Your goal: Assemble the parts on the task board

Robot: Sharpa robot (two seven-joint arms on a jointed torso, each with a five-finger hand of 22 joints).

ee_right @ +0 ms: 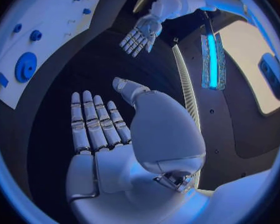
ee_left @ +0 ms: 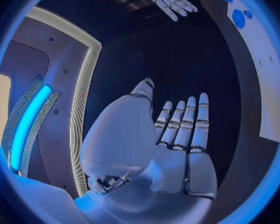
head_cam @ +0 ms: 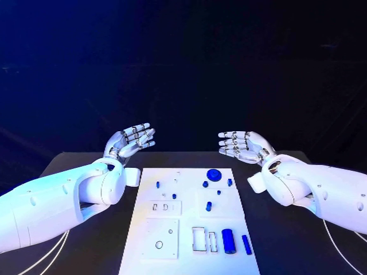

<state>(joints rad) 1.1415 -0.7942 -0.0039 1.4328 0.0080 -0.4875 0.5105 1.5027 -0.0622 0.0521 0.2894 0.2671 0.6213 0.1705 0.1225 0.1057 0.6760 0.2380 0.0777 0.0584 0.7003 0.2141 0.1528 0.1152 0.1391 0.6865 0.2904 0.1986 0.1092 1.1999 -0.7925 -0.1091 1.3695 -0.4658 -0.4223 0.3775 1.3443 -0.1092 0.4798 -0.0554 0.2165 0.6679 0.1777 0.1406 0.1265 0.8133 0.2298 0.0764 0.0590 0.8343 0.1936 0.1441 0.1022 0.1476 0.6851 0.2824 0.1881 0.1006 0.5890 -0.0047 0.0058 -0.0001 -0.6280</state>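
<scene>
The white task board [head_cam: 192, 229] lies in the middle of the black table, with several small blue parts on it. A round blue disc [head_cam: 214, 174] sits near its far edge, and a blue cylinder [head_cam: 228, 240] and a thin blue bar [head_cam: 246, 244] lie near its front right. My left hand [head_cam: 131, 140] is raised beyond the board's far left corner, fingers straight, nothing in it. My right hand [head_cam: 243, 146] is raised beyond the far right corner, also flat and empty. The left hand [ee_left: 177, 139] and the right hand [ee_right: 109, 129] show bare palms in the wrist views. The disc [ee_right: 25, 67] also appears on the board there.
The black table [head_cam: 84, 229] has bare strips on both sides of the board. Both white forearms [head_cam: 59, 200] hang over those strips. Rectangular recesses [head_cam: 204, 239] and a small round hole [head_cam: 159, 244] mark the board's front part.
</scene>
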